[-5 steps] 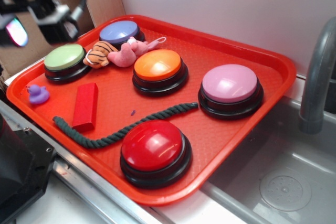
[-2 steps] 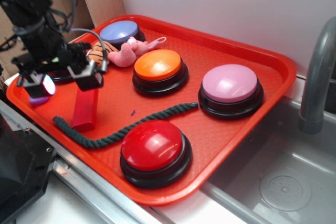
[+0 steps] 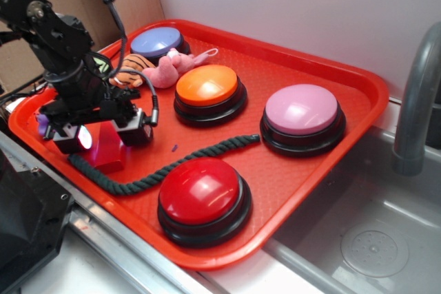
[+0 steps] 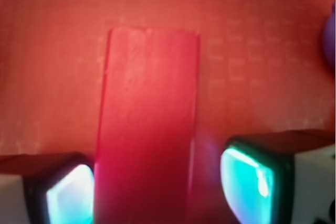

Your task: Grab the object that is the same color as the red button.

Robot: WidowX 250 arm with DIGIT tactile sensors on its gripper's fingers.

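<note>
The little red block (image 4: pixel 147 129) lies flat on the red tray (image 3: pixel 296 67), near its left front edge, just behind the dark rope (image 3: pixel 158 175). It is the same red as the big red button (image 3: pixel 201 191), so this is the thing to grab. The red button sits well apart from it, at the front of the tray.

The hand (image 3: pixel 96 132) is low over the block with its fingers pointing down. In the wrist view, one glowing pad (image 4: pixel 68 195) is on the left side of the block and the other is on the right. The block sits right between them. The hand is spread wide, with a small gap on the right, so it is not pinching the block yet. I think it is lined up this way so both pads can press the long sides when it squeezes.
</note>
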